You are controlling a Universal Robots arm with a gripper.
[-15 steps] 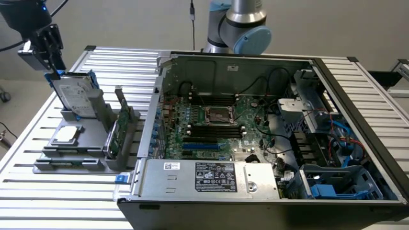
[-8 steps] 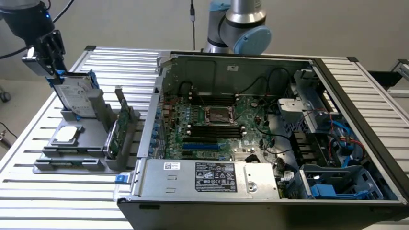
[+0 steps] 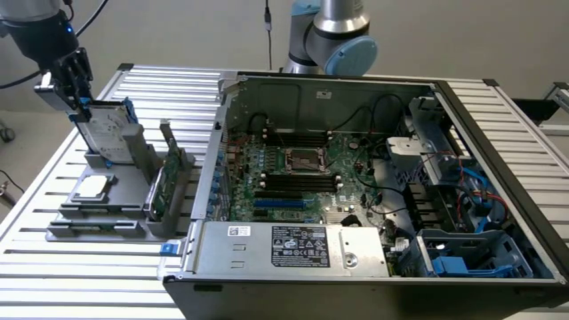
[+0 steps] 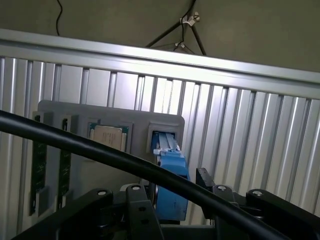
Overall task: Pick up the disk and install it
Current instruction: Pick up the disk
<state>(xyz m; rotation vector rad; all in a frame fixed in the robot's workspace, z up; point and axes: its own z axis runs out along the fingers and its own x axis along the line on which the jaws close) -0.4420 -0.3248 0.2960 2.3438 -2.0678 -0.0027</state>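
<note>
The tool (image 3: 78, 105) stands partly open, its jaws on either side of the top edge of the disk (image 3: 111, 133) and not closed on it. Directly below the tool, the disk stands upright in a grey holder (image 3: 133, 157). Farther from the tool are a green card (image 3: 165, 183) and then the open computer case (image 3: 374, 87) on the tabletop (image 3: 53, 267).

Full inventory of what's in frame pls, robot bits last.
table: 1, silver slatted, under everything
holder: 1, grey, exterior view's left
disk: 1, silver-grey in blue carrier, upright in holder slot
chip: 1, silver, flat on holder
circuit card: 1, green, upright in holder
computer case: 1, dark, open, beside holder
motherboard: 1, green, inside case
power supply: 1, silver, case's near edge
arm: 1, grey, blue cap, behind case
gripper: 1, black, open, astride disk's top
</note>
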